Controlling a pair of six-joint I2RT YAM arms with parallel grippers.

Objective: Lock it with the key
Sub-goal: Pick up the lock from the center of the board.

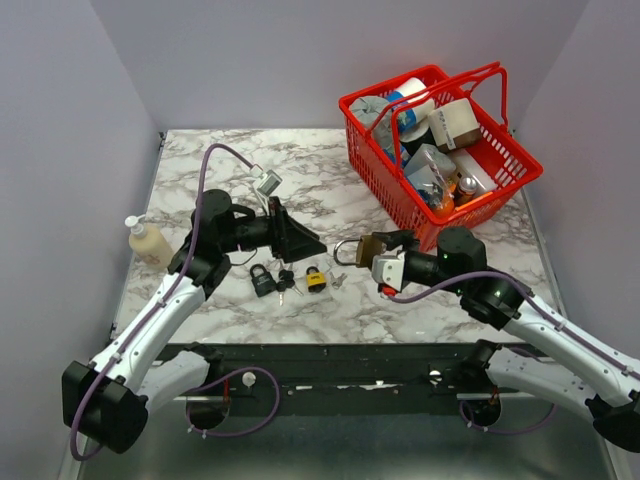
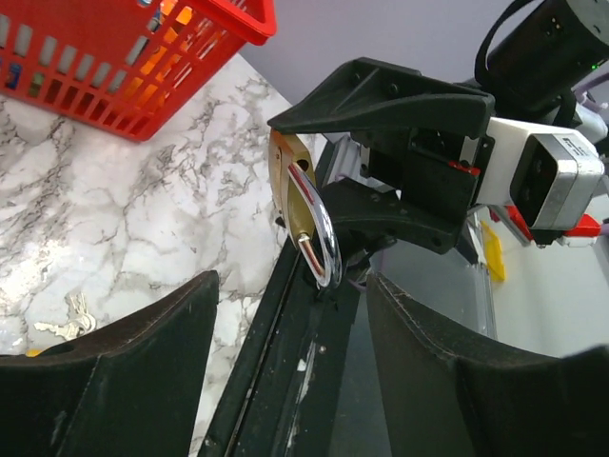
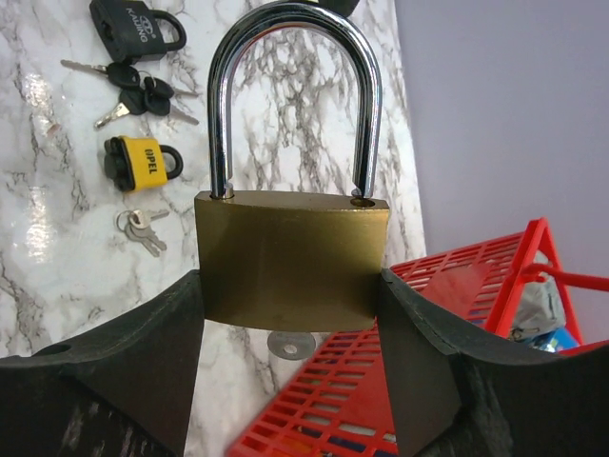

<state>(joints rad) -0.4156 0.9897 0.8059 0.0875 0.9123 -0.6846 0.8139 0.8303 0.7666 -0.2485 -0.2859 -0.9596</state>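
Observation:
My right gripper [image 1: 372,247] is shut on a brass padlock [image 3: 290,257] with a tall steel shackle [image 3: 290,57], gripping its body by the sides above the marble table. A round silver key head [image 3: 292,343] shows just under the lock body. I cannot tell whether the shackle is latched. My left gripper [image 1: 315,245] is open and empty, pointing at the padlock from the left, a short gap away. In the left wrist view the padlock [image 2: 297,195] sits ahead of my left gripper's [image 2: 293,283] open fingers.
On the table between the arms lie a black padlock [image 1: 263,281], black-headed keys [image 3: 133,86], a yellow padlock [image 1: 316,278] and small silver keys [image 3: 141,227]. A full red basket [image 1: 385,185] stands behind the right gripper. A soap bottle [image 1: 148,240] is at the left edge.

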